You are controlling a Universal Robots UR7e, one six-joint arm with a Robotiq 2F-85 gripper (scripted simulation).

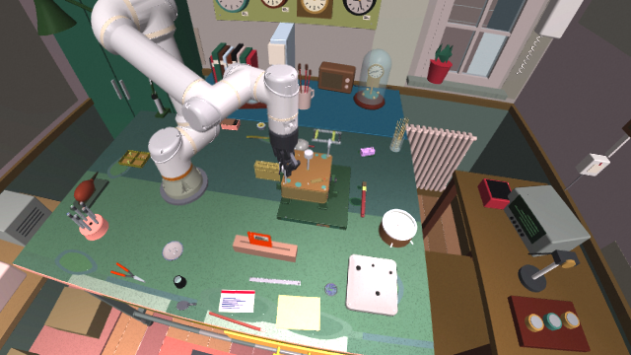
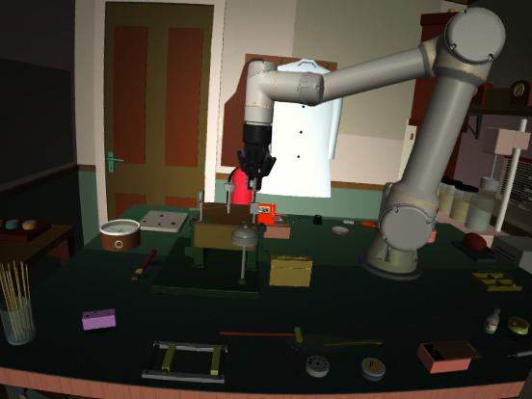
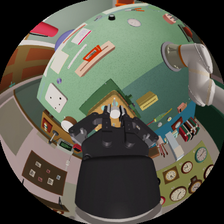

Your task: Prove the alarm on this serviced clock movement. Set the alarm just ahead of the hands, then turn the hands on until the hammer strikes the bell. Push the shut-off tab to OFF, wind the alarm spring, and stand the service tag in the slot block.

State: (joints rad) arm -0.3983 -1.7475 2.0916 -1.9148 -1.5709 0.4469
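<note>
My gripper [image 3: 114,113] points straight down over the near-left corner of the brass clock movement [image 1: 306,178], and I have it closed around a white knob [image 3: 115,113] that stands on a thin post. A second white knob [image 1: 308,154] rises from the plate beside it. The movement sits on a dark green base [image 1: 315,202]. Its grey bell [image 2: 244,235] stands on a post at the side. The orange service tag [image 1: 259,239] rests on the pink slot block [image 1: 265,248] toward the front of the bench.
A brass box [image 1: 266,170] sits just left of the movement. A red pencil [image 1: 363,199] and a round clock case [image 1: 399,228] lie to its right. A white plate [image 1: 371,284], cards and a ruler lie near the front edge.
</note>
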